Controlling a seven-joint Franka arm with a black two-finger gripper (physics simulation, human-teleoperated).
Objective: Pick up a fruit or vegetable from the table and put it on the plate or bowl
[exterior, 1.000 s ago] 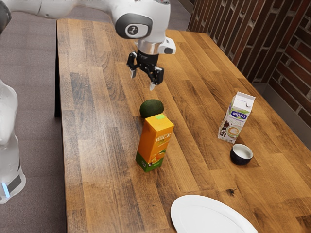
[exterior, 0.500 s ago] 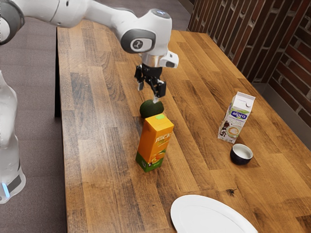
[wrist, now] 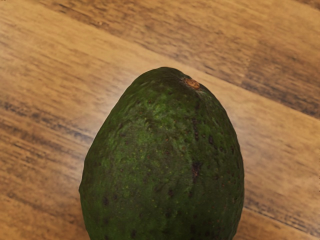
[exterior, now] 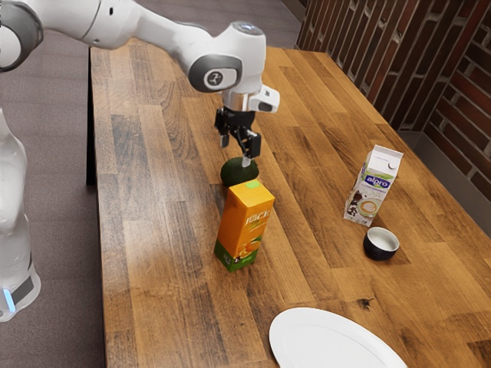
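A dark green avocado point(exterior: 235, 172) lies on the wooden table, just behind an orange juice carton point(exterior: 244, 225). My gripper point(exterior: 236, 152) hangs directly above the avocado, its fingers open and their tips just over the fruit's top. In the wrist view the avocado point(wrist: 165, 165) sits right under my hand, its brown stem end pointing away. A white plate point(exterior: 330, 341) lies at the table's near edge, toward the exterior view's right.
A white milk carton point(exterior: 372, 185) stands at the exterior view's right, with a small dark bowl point(exterior: 380, 243) in front of it. A brick wall point(exterior: 430, 61) runs behind the table's far right side.
My hand has come down toward the avocado and shifted slightly toward the juice carton; the fingertips now hover just over the fruit. Nothing on the table has moved.
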